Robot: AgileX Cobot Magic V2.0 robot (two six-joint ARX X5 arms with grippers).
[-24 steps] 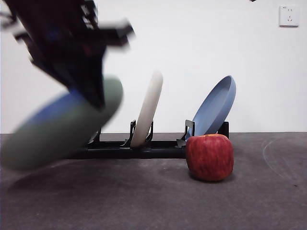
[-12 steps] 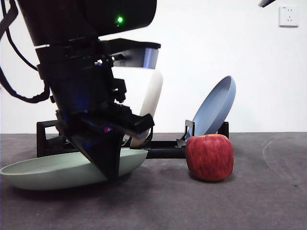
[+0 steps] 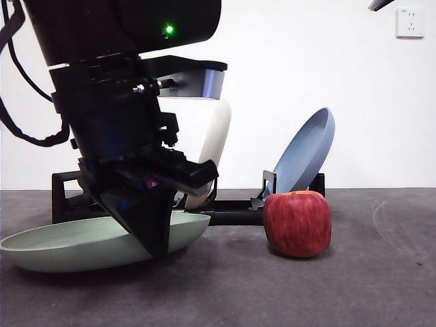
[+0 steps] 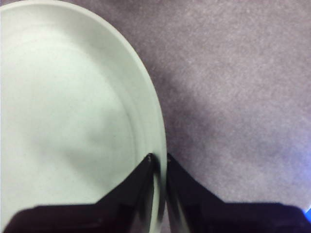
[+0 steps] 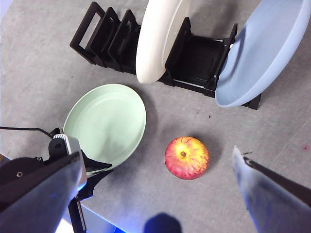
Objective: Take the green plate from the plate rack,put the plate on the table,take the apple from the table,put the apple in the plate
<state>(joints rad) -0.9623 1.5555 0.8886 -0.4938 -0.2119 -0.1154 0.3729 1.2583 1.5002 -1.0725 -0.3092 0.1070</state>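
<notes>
Our left pincer (image 4: 158,167) pinches the green plate's (image 3: 68,242) rim at lower left, flat on the table (image 3: 272,293), leaving the apple (image 3: 298,223) reachable; right pincer (image 5: 160,194) hangs wide open.

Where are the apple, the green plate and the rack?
apple (image 3: 298,224), front view, middle of its red side.
green plate (image 5: 104,124), right wrist view, centre of its bowl.
plate rack (image 5: 194,60), right wrist view, black base between the plates.

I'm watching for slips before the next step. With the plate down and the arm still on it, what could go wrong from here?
The left gripper is shut on the green plate rim; lifting away before opening could tip or drag it.

The plate lies close to the plate rack, so a sideways pull might knock it.

The apple sits just beside the plate; the blocky fruit could roll if bumped.
</notes>
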